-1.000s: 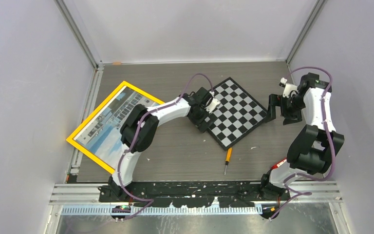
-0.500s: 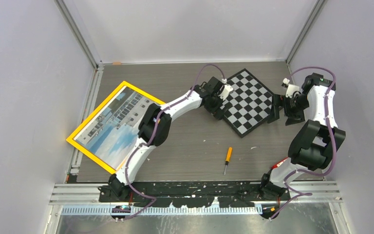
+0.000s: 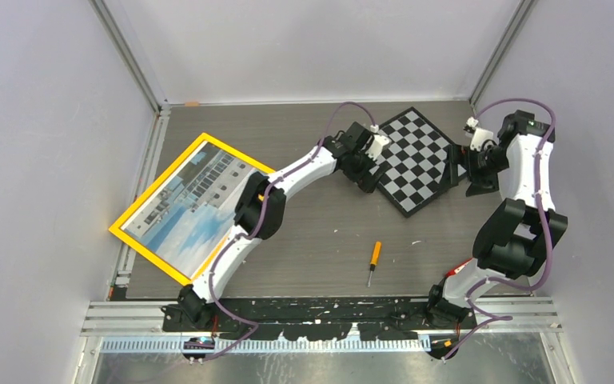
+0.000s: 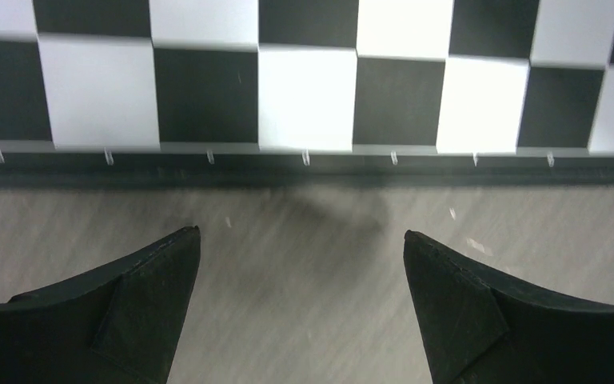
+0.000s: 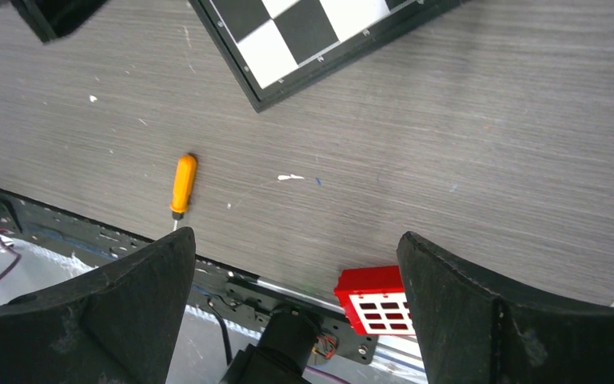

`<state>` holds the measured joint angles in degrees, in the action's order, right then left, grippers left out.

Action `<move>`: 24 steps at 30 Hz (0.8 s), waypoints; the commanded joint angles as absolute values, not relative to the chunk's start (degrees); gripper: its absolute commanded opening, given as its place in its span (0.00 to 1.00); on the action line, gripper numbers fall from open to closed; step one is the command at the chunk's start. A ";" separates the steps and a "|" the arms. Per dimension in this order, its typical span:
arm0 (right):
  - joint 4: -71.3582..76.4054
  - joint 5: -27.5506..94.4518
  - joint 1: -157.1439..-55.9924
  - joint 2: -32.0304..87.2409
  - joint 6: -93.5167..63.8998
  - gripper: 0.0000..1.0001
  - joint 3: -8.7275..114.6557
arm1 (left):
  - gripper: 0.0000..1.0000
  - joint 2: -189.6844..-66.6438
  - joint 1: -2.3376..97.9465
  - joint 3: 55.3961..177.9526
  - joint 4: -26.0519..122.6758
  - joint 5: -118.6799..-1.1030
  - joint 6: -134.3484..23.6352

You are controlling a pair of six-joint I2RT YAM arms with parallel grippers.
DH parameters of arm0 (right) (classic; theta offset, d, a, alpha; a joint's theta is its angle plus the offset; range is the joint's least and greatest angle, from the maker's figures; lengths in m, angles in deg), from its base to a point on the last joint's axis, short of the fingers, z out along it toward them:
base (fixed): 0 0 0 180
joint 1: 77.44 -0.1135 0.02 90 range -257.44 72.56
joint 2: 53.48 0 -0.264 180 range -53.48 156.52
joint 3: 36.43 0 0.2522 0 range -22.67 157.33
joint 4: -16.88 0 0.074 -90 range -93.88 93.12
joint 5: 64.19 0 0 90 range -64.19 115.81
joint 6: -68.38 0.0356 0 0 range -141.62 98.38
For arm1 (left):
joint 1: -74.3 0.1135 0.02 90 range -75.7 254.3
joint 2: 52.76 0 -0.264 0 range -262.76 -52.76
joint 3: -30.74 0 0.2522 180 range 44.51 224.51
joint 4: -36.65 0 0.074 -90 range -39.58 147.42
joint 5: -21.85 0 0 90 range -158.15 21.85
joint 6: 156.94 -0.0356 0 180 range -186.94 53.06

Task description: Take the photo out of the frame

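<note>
Where the left claw (image 4: 300, 234) stands: low over the bench (image 3: 304, 232), its two black fingers (image 4: 152, 280) wide apart, with only bare grey wood between them.
Just ahead of it: the dark rim of the checkerboard (image 4: 304, 88), very near the fingertips; whether they touch it, I cannot tell.
Right claw (image 5: 296, 238): also spread open and holding nothing, at the opposite, right side of the same board.
Checkerboard: it lies flat, turned like a diamond, between the two claws in the far right part of the bench.
Screwdriver (image 3: 374, 260): it has an orange handle and lies alone near the front edge, well apart from both claws.
Frame (image 3: 157, 182): yellow-orange, flat at the left side of the bench, set at an angle, its left corner reaching past the bench edge; it is well apart from both claws.
Photo (image 3: 184, 204): inside the frame, face up, showing blue sky and a white building with many windows.
</note>
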<state>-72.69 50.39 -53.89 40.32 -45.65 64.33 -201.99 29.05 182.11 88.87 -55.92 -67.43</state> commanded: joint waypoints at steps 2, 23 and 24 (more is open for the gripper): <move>-68.71 54.00 -57.89 40.89 -39.61 1.00 68.07 | 1.00 -184.36 31.17 168.96 89.56 -53.90 -64.31; -56.57 55.21 -82.20 49.27 -27.62 1.00 73.08 | 1.00 -140.25 66.64 121.61 113.56 -52.00 -87.14; -55.87 55.20 -83.51 49.46 -27.01 1.00 72.60 | 1.00 -138.72 67.71 120.68 115.90 -52.32 -90.05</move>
